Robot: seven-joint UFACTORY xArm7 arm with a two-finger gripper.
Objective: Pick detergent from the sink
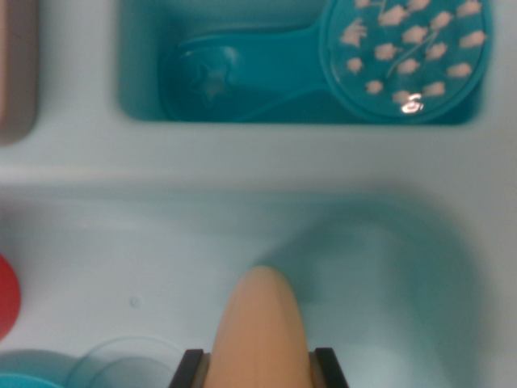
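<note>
While my gripper [260, 368] hangs over the pale sink [121, 242], its two dark fingers [191, 368] sit pressed against either side of the orange detergent bottle [260, 331], clamped on it at the wrist view's bottom edge. Its rounded tip points up the frame, above the basin floor. Behind the sink's far ledge, a teal brush [323, 69] lies in a recessed teal tray [137, 73], its round head with pale bristle tufts toward the wrist view's right and its handle toward the left. At the wrist view's left edge shows part of a red object [6, 295], too cropped for me to identify. A clear round disc [121, 364] lies at bottom left, blurred.
</note>
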